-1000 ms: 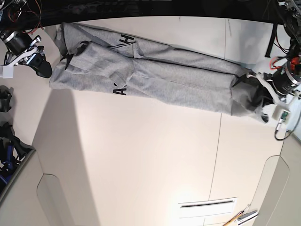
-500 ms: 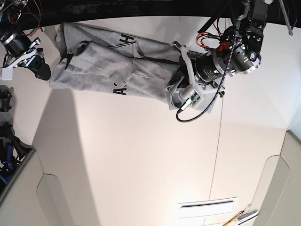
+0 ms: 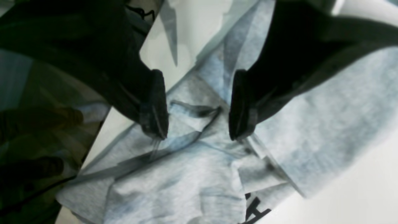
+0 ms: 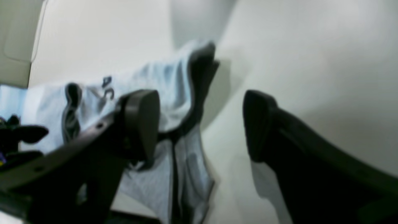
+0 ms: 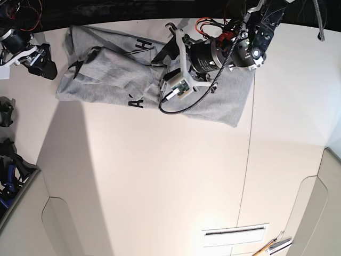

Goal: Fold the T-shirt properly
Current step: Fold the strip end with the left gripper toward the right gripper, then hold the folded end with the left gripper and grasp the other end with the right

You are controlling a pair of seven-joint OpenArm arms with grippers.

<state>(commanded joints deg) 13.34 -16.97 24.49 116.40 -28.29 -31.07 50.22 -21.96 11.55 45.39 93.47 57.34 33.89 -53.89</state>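
The heather-grey T-shirt [image 5: 112, 80] lies folded in a long band across the far side of the table, with black letters [image 5: 143, 45] showing. My left gripper [image 5: 164, 60] hovers over its middle. In the left wrist view the left gripper [image 3: 196, 124] is open, its fingertips [image 3: 154, 109] just above rumpled cloth [image 3: 192, 174], and nothing is pinched. My right gripper [image 5: 41, 63] stands off the shirt's left end. In the right wrist view it [image 4: 199, 124] is open and empty, with the shirt [image 4: 168, 90] beyond its fingers.
The left arm's body and cables [image 5: 224, 50] hang over the shirt's right half. Dark gear [image 5: 8, 160] sits at the table's left edge. A slot [image 5: 234, 232] and a pen-like tool [image 5: 274, 246] lie at the near right. A seam [image 5: 248, 160] crosses the white table.
My left gripper carried the shirt's right end leftward over the rest, shortening the band, and has let it go. The right gripper drew back slightly up and left.
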